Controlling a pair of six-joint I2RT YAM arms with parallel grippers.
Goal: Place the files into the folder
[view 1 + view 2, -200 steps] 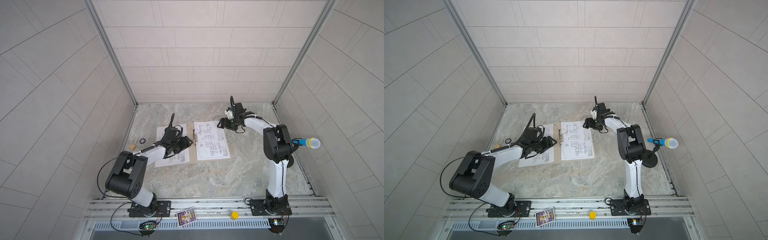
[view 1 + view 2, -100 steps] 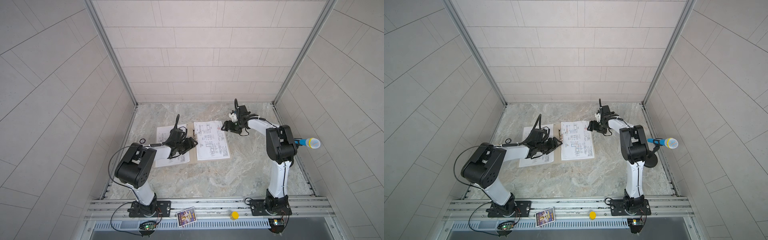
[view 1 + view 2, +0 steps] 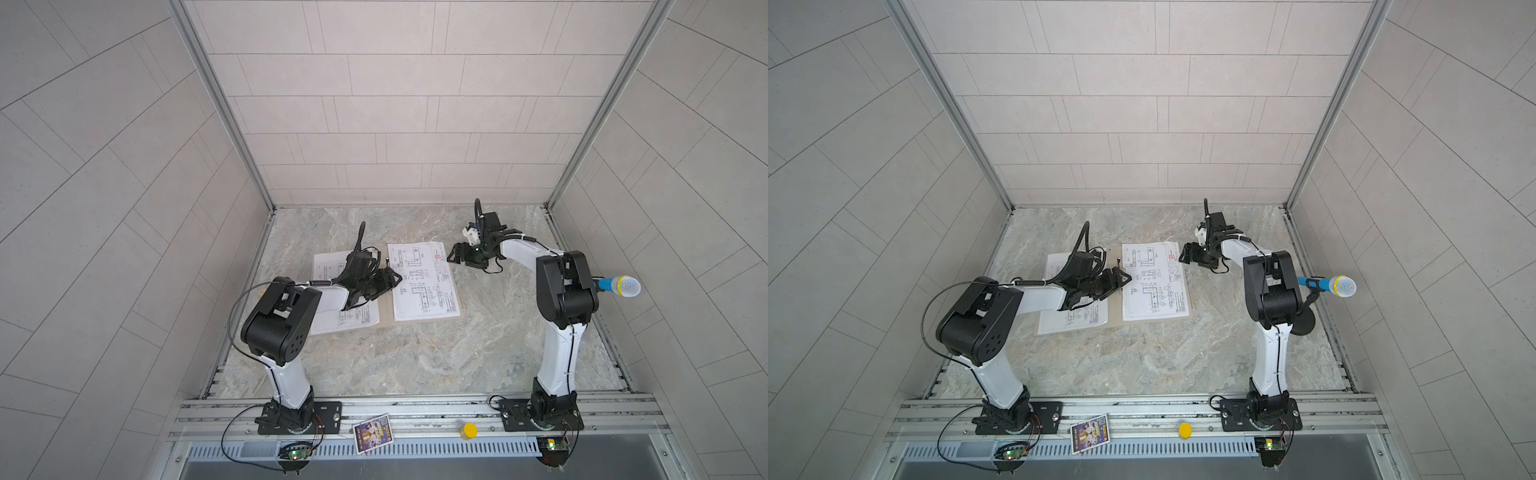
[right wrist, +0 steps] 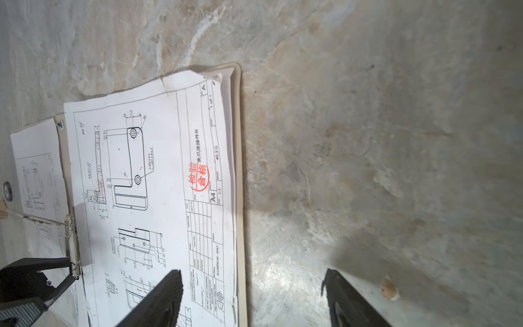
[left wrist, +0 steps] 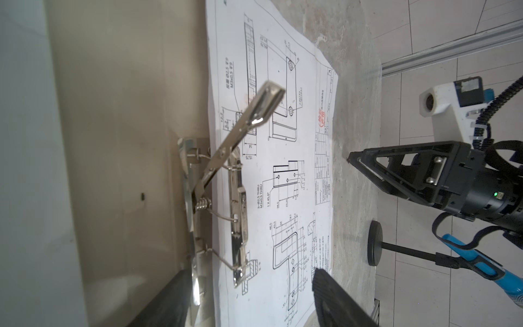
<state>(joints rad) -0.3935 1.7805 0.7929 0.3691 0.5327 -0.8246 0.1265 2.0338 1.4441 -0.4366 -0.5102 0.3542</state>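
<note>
**Stores:** Item one, the folder?

**Clerk:** A tan cardboard folder [image 3: 386,313], which you had lying open and flat on the marble table [image 3: 415,357]. A silver lever clip [image 5: 239,203] sat at its spine, with the lever tilted up.

**Stores:** The files?

**Clerk:** One stamped drawing sheet [image 3: 422,282] lay on the folder's right half, its inner edge under the clip's bar. Another sheet's corner showed beneath it in the right wrist view. A second drawing sheet [image 3: 326,266] lay left of the spine, partly hidden by your left arm.

**Stores:** Your claws?

**Clerk:** Your left gripper [image 3: 395,280] hung over the spine beside the clip, jaws wide apart, nothing held. Your right gripper [image 3: 451,254] straddled the folder's right edge, one finger over the stamped drawing sheet and one over bare table. Its jaws were wide and empty.
</note>
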